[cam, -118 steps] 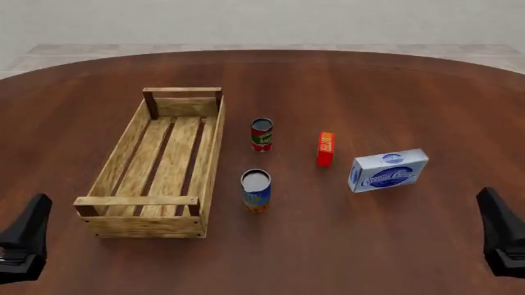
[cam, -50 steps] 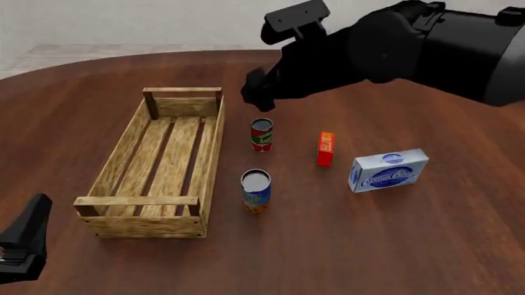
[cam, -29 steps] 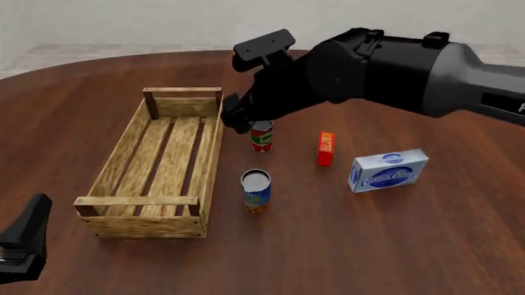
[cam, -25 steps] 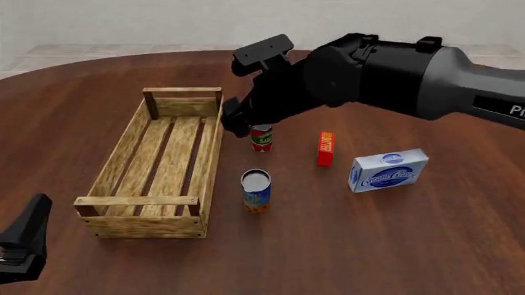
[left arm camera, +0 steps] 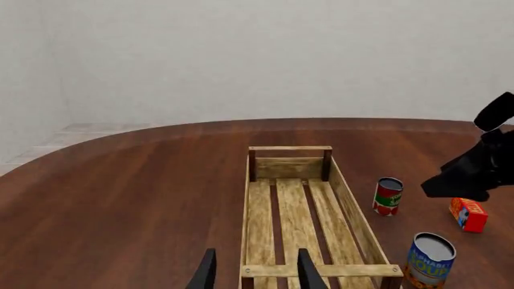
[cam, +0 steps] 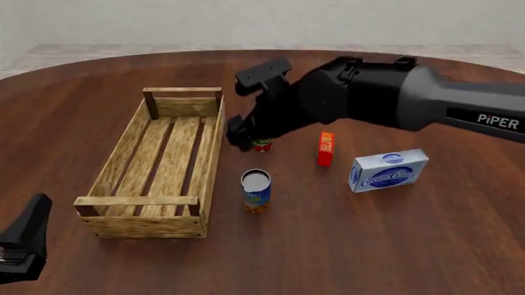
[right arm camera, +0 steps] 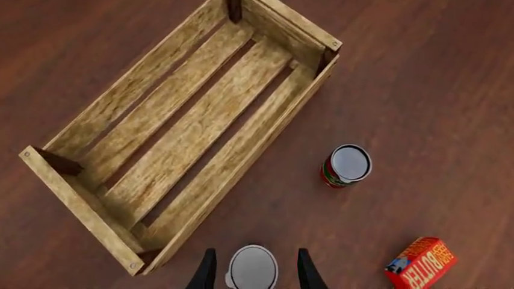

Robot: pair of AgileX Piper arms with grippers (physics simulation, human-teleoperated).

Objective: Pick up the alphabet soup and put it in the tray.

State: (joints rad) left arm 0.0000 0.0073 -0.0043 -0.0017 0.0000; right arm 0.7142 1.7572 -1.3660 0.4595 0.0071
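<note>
the right gripper [right arm camera: 253, 268] hangs released above the alphabet soup [right arm camera: 251, 267], whose top sits between its parted jaws, just beside the tray [right arm camera: 241, 153]; the left gripper [left arm camera: 254, 271] is likewise released.

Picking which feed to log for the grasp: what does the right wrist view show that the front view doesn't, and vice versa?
Only the right wrist view: the right tool looking straight down, its fingers apart on either side of the alphabet soup top, and the whole top of the small red and green can.

Only the front view: the blue-and-white box, the soup's blue and orange label, the parked left tool, and the right arm hiding most of the small can.

Both: the tray, the orange-red butter box, the soup standing outside the tray.
</note>
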